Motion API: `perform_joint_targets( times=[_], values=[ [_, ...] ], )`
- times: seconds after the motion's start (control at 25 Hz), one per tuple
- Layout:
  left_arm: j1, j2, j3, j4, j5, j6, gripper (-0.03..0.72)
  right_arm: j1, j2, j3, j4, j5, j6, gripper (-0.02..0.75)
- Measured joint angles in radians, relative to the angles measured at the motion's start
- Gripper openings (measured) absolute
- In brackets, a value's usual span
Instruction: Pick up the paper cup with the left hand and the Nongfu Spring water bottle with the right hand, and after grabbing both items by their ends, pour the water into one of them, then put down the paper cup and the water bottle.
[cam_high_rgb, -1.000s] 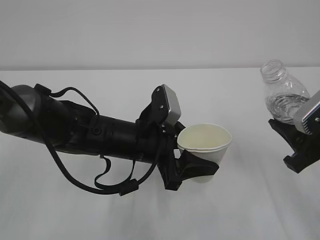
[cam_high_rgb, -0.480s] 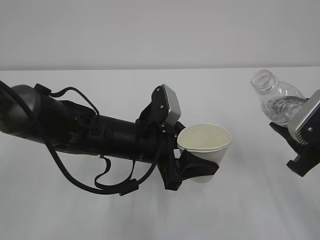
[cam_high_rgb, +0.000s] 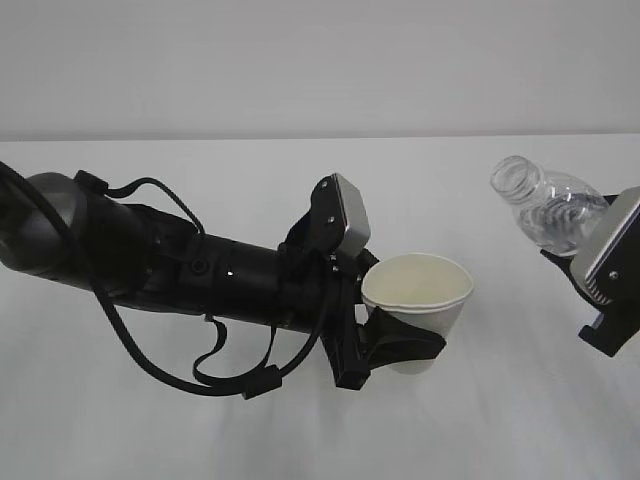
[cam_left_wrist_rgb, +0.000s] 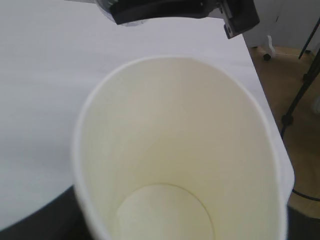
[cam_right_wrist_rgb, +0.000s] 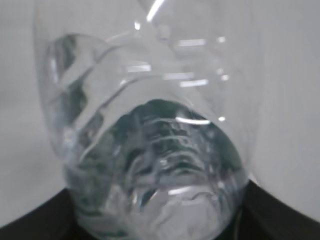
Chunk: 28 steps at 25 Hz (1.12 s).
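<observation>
My left gripper (cam_high_rgb: 392, 350) is shut round the lower part of the white paper cup (cam_high_rgb: 418, 308), which stands upright above the table. In the left wrist view the cup (cam_left_wrist_rgb: 180, 160) fills the picture, and its cream inside looks dry. At the right, my right gripper (cam_high_rgb: 590, 285) is shut on the lower half of the clear water bottle (cam_high_rgb: 548, 207). The bottle leans left, its open mouth toward the cup, still apart from it. Water sits in the bottle (cam_right_wrist_rgb: 150, 150), as the right wrist view shows close up. The label is hidden.
The white table (cam_high_rgb: 500, 420) spreads under both arms, with a pale wall behind. The left arm's black body and loose cables (cam_high_rgb: 180, 290) lie across the left half. Past the table's far edge, the left wrist view shows a brown floor and a stand leg (cam_left_wrist_rgb: 295, 105).
The bottle has tipped further left and moved closer to the cup. The left arm with the cup has shifted slightly right and down.
</observation>
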Motion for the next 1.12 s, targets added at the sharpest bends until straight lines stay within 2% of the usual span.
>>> perform_joint_targets(
  times=[0.52,1.12],
  values=[
    [0.000,0.000,0.000,0.002,0.000,0.000,0.441,0.000,0.000,0.000,0.030,-0.006,-0.131,0.438],
    [0.000,0.000,0.000,0.002,-0.015,0.000,0.441,0.000,0.000,0.000,0.037,-0.024,-0.196,0.438]
  ],
)
